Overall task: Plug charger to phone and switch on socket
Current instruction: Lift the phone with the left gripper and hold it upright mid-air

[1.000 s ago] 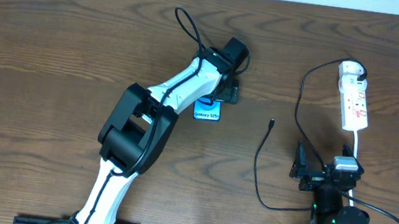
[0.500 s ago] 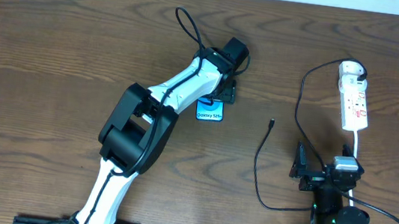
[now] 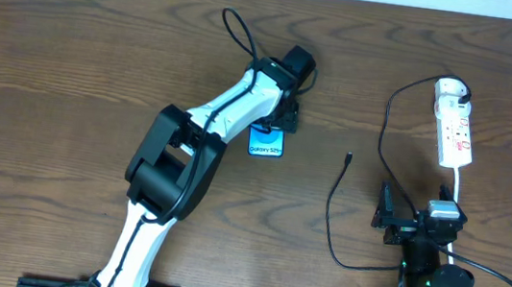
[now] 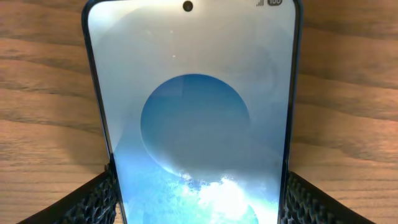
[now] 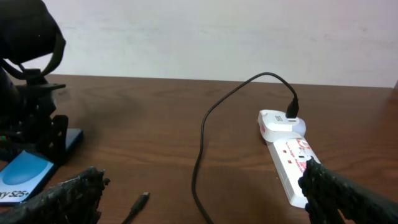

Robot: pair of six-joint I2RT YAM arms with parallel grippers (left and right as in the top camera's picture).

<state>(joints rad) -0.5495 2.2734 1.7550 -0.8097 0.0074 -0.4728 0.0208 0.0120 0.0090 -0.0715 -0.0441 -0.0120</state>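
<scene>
The phone [image 3: 267, 142] lies flat on the table with its cyan screen up. It fills the left wrist view [image 4: 193, 112]. My left gripper [image 3: 282, 119] is at the phone's far end, with one finger against each long edge [image 4: 199, 208], shut on it. The charger cable [image 3: 382, 129] runs from the socket [image 3: 455, 123] in a loop, and its plug tip [image 3: 348, 157] lies loose on the table, right of the phone. My right gripper [image 3: 418, 223] is open and empty near the front edge. In its view, the plug tip [image 5: 142, 199] lies between the fingers [image 5: 205, 199], with the socket [image 5: 289, 155] on the right.
The socket's white cord [image 3: 459, 186] runs toward the right arm's base. The black cable curls near the front edge [image 3: 349, 262]. The left arm [image 3: 187, 155] stretches diagonally across the table's middle. A white wall [image 5: 199, 31] stands behind the table.
The phone shifted slightly right, then back left, with my left gripper on it. The right arm, cable and socket have not moved.
</scene>
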